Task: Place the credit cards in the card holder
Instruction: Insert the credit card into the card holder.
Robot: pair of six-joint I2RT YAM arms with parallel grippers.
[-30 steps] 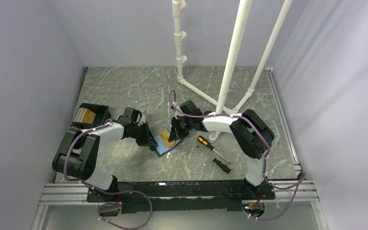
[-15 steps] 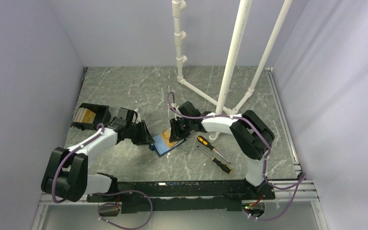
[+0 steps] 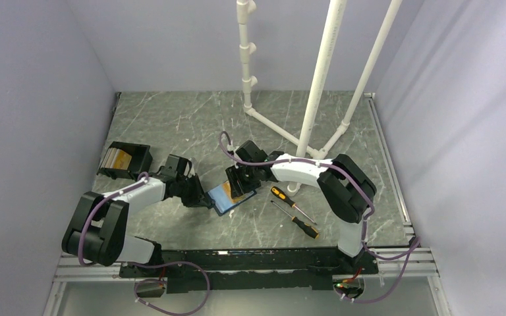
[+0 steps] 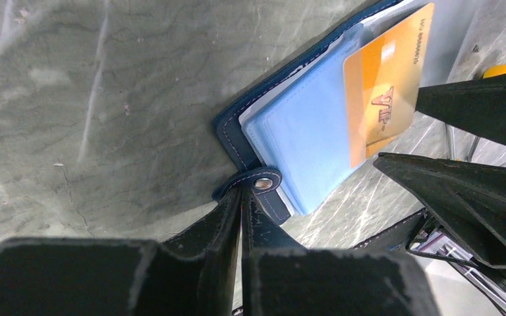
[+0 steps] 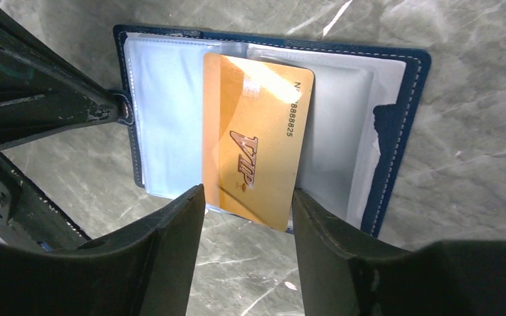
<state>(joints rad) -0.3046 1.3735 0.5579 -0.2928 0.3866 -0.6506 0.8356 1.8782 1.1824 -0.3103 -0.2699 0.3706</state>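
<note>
The card holder (image 3: 221,202) lies open on the table, navy outside with pale blue sleeves (image 5: 165,99). An orange credit card (image 5: 257,138) marked VIP lies across the sleeves, one end sticking out past the holder's edge. My right gripper (image 5: 249,204) is open, one finger on each side of that end and touching nothing. It hovers over the holder (image 3: 238,183). My left gripper (image 4: 242,197) is shut on the holder's clasp tab (image 4: 261,184) at the holder's left edge (image 3: 204,197). The card (image 4: 382,85) and holder (image 4: 303,125) also show in the left wrist view.
A black open-topped box (image 3: 124,160) with cards in it sits at the far left. Two orange-handled screwdrivers (image 3: 290,201) (image 3: 301,226) lie right of the holder. A white pipe frame (image 3: 316,99) stands behind the right arm, with grey walls on three sides.
My right gripper has opened and let go of the orange card, which now rests on the holder. My left gripper opened briefly, shifted, and closed again on the clasp tab.
</note>
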